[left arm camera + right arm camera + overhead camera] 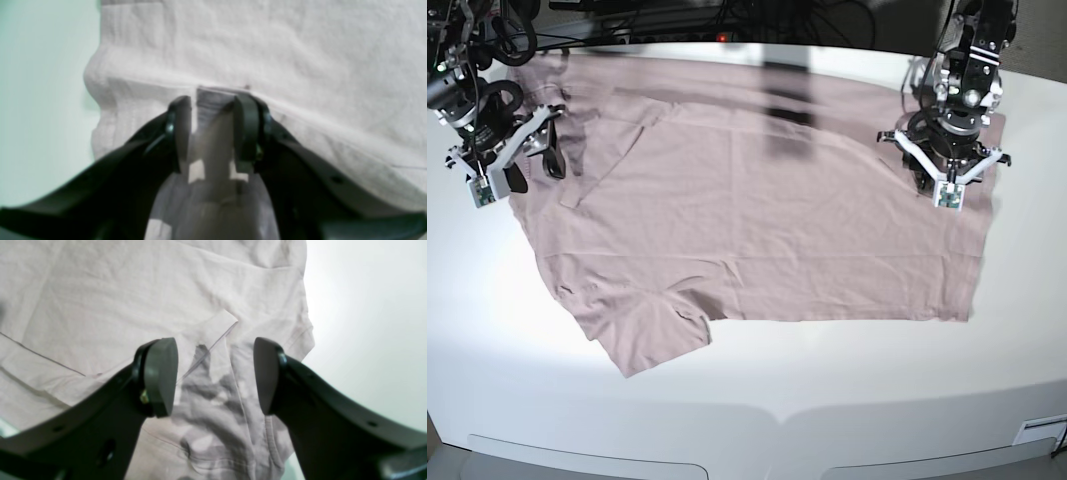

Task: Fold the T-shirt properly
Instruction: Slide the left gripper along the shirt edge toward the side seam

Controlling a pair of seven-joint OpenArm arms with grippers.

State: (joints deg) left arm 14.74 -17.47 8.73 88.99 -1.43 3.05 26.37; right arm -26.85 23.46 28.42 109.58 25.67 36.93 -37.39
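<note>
T-shirt [757, 220] spread on your table [847, 400].
Your left gripper [213, 110] at 2 o'clock is part open over the cloth; right gripper [215, 373] at 10 o'clock gapes, holding nothing.

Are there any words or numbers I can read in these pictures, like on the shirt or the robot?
None can be read.
T-shirt: plain pink cloth, no print or label showing in any view.
Left end effector and right end effector: only small pale blocks at the wrists, no letters to make out.
Table: bare white, no writing.
</note>
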